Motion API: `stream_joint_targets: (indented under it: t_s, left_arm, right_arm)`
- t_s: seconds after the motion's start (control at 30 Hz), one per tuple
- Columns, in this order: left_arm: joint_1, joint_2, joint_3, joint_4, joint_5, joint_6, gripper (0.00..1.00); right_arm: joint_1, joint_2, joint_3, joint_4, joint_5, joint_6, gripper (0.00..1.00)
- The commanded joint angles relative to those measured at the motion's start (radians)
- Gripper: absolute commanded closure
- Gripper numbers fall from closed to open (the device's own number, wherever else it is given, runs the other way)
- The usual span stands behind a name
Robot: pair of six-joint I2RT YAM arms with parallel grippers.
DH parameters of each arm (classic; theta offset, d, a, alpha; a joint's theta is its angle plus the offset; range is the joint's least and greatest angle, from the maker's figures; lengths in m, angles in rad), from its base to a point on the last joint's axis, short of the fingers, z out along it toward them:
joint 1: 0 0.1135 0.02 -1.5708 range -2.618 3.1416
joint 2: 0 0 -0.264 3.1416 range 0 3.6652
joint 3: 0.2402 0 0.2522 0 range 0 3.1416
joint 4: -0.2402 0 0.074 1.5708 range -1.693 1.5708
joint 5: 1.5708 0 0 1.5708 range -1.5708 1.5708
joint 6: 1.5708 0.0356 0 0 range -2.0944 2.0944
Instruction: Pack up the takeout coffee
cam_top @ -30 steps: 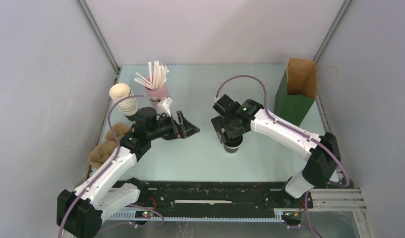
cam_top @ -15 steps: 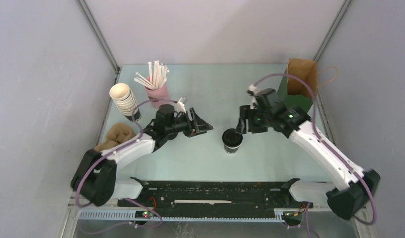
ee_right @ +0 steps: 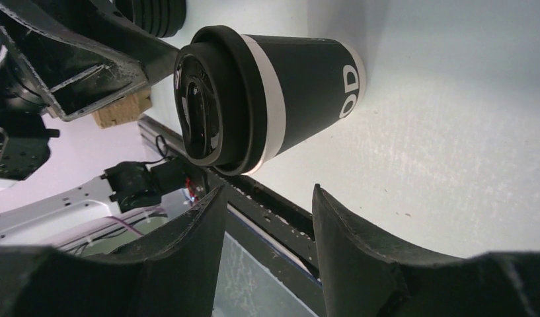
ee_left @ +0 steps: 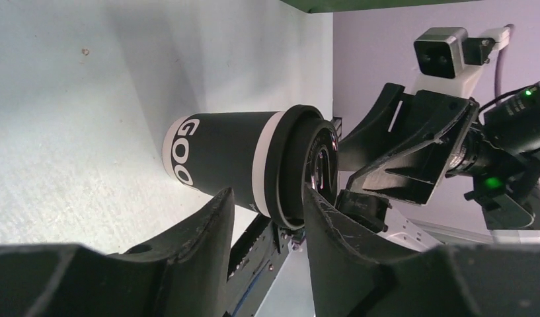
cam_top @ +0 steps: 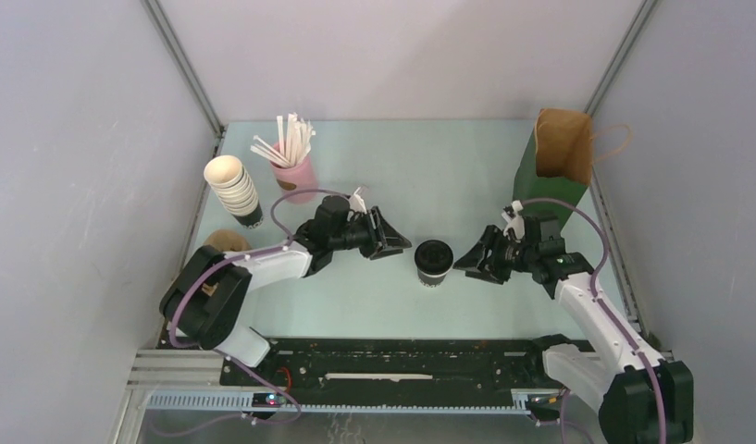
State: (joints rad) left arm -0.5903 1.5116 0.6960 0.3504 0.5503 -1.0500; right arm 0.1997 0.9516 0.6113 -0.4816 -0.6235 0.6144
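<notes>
The takeout coffee (cam_top: 434, 262), a dark cup with a white band and a black lid, stands upright mid-table. My left gripper (cam_top: 401, 248) sits just to its left with its tips pointing at it. Level with the cup on the other side, my right gripper (cam_top: 465, 263) points at it too. In the left wrist view the cup (ee_left: 231, 158) lies just past the open gripper (ee_left: 267, 201), nothing between the fingers. The right wrist view has the cup (ee_right: 280, 86) beyond the open gripper (ee_right: 267, 195), apart from it.
A green-and-brown paper bag (cam_top: 557, 171) stands open at the back right. Along the left side are a stack of lidless cups (cam_top: 233, 190), a pink cup of stirrers (cam_top: 295, 165) and a brown lump (cam_top: 224, 242). A stack of black lids (ee_right: 154, 16) shows to the left of the cup.
My right gripper has left its place over the cup and swung to the cup's right side. The left gripper has moved right, close to the cup. Both pairs of jaws have narrowed.
</notes>
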Motion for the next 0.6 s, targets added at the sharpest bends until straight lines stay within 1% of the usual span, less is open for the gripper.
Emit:
stream_joint_targets:
  t_s: [0.0,0.13,0.2,0.33,0.57]
  left_arm:
    - [-0.01,0.023,0.044,0.062,-0.021,-0.023,0.53]
    - [-0.028,0.054,0.06,0.064,-0.017,-0.026,0.56]
    - [-0.032,0.062,0.059,0.068,-0.018,-0.028,0.57]
    - [-0.038,0.07,0.059,0.073,-0.01,-0.026,0.59]
    - [-0.044,0.073,0.049,0.082,-0.013,-0.029,0.6]
  right_arm:
    - [-0.03,0.021,-0.021,0.184,-0.145,0.033,0.41]
    - [-0.07,0.056,-0.045,0.245,-0.184,0.041,0.46]
    - [-0.081,0.072,-0.05,0.262,-0.192,0.041,0.46]
    - [-0.085,0.106,-0.05,0.28,-0.204,0.029,0.47]
    - [-0.082,0.145,-0.068,0.297,-0.212,0.027,0.55]
